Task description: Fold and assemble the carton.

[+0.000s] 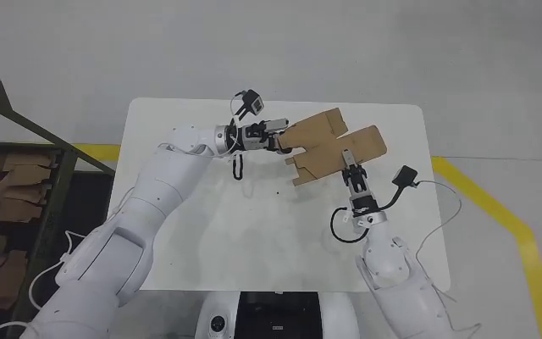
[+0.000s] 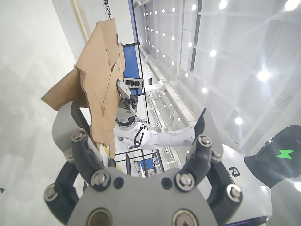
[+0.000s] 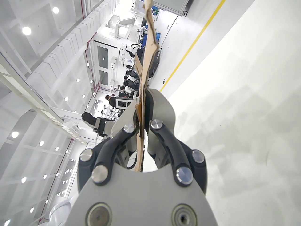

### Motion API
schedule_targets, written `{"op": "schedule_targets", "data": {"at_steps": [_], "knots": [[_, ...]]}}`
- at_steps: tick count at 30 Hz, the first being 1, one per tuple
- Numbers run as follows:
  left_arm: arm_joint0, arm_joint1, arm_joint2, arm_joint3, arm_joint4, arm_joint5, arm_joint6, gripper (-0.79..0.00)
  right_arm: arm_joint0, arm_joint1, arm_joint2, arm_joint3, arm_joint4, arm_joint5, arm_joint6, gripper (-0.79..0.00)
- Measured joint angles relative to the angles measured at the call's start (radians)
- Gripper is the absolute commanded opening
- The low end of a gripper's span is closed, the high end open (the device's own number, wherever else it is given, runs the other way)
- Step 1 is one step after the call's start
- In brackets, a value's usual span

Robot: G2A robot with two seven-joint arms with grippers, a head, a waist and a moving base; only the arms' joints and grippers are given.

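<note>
You have the flat carton [image 1: 326, 137] just ahead of the left gripper [image 1: 284, 136]; the right gripper [image 1: 347, 158] meets its other edge, over the worktop [image 1: 212, 233].

Logo lettering on white panel [image 2: 108, 9]; green bolt emblem [image 2: 285, 154]

The left arm [image 1: 161, 191] and right arm [image 1: 398, 271] wore glossy white, rounded shells. The left claw [image 1: 286, 136] and right claw [image 1: 347, 158] had pale grey plates, black link bars and silver screws [image 3: 156, 124]. Black cables [image 1: 238, 166] looped by each wrist, which carried a small black camera [image 1: 251, 103].
</note>
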Motion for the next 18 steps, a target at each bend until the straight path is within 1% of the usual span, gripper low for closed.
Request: {"op": "schedule_targets", "data": {"at_steps": [5,7,9,11,12,13,16,18], "knots": [[-0.001,-0.004,-0.004,0.007,0.021,-0.004,0.002,0.000,0.000,-0.004,0.001,0.001,-0.006,0.002,-0.003,-0.785],[-0.001,-0.006,-0.004,0.010,0.034,-0.005,0.007,-0.058,0.000,-0.006,0.002,0.001,-0.007,0.002,-0.004,-0.785],[-0.002,-0.008,-0.004,0.012,0.051,-0.007,0.013,-0.077,0.000,-0.007,0.003,0.000,-0.008,0.002,-0.004,-0.785],[-0.002,-0.010,-0.003,0.012,0.065,-0.007,0.017,-0.139,0.001,-0.009,0.004,0.000,-0.009,0.002,-0.002,-0.785],[-0.004,-0.010,-0.002,0.012,0.076,-0.007,0.017,-0.185,0.001,-0.010,0.004,0.000,-0.010,0.002,0.000,-0.785],[-0.005,-0.011,-0.001,0.012,0.085,-0.007,0.017,-0.249,0.001,-0.010,0.005,-0.001,-0.010,0.002,0.000,-0.785],[-0.007,-0.013,0.000,0.011,0.108,-0.011,0.018,-0.379,0.001,-0.012,0.006,-0.001,-0.013,0.002,0.002,-0.785],[-0.007,-0.014,-0.002,0.011,0.117,-0.012,0.021,-0.409,0.001,-0.014,0.007,-0.001,-0.015,0.002,0.002,-0.785]]}}
